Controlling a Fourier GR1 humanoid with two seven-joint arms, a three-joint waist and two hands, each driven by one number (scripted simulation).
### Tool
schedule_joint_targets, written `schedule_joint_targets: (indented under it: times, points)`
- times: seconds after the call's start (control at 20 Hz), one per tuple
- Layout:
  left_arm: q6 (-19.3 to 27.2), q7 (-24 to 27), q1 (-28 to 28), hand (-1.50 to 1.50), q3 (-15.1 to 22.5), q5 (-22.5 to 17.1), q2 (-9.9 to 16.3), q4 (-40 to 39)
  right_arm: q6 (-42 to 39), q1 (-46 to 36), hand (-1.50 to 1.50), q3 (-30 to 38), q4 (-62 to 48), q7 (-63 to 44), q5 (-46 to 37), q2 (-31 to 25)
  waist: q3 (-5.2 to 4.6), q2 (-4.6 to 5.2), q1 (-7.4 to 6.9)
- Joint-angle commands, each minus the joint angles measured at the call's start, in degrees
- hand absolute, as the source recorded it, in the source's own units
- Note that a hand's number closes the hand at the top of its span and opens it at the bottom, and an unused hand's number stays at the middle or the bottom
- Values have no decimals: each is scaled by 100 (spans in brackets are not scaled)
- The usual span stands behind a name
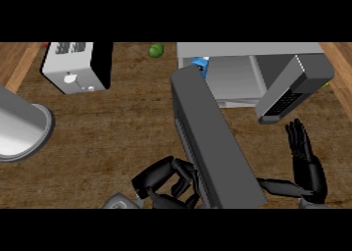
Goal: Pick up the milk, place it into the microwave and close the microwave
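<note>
Across the brown counter (99,127) the microwave (243,73) sits at top right, its dark door (207,142) swung wide toward the robot. Milk (201,62), blue, barely shows inside the microwave, behind the door's top edge. Left of the microwave: toaster (77,66), metal pot (15,130), green lime (157,49). Left hand (164,181) clenched against the door's lower end. Right hand (305,162) released, fingers straight up, right of the door.

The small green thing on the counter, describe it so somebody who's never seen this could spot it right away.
Start at the open microwave along the counter's far edge, then look just left of its top corner. The small green rounded object lies there alone on the brown counter, between the microwave and the white toaster. It is the only green thing left of the microwave, among grey, white and black appliances.
</note>
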State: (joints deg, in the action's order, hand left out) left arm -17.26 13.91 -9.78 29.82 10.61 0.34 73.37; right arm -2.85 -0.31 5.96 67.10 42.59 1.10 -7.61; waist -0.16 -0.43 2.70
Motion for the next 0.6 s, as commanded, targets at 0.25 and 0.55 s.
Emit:
schedule_joint_targets:
  times: [0.25,0.55]
  points:
    - [2100,-98,-1043,150,2014,-921,-33,-979,-703,1354,-150,80,2327,-824,730,-426,1,52,84]
    - [3333,91,-1551,150,2471,-2006,-30,-1330,-1088,1363,-150,107,3044,-1381,1193,-663,-9,97,285]
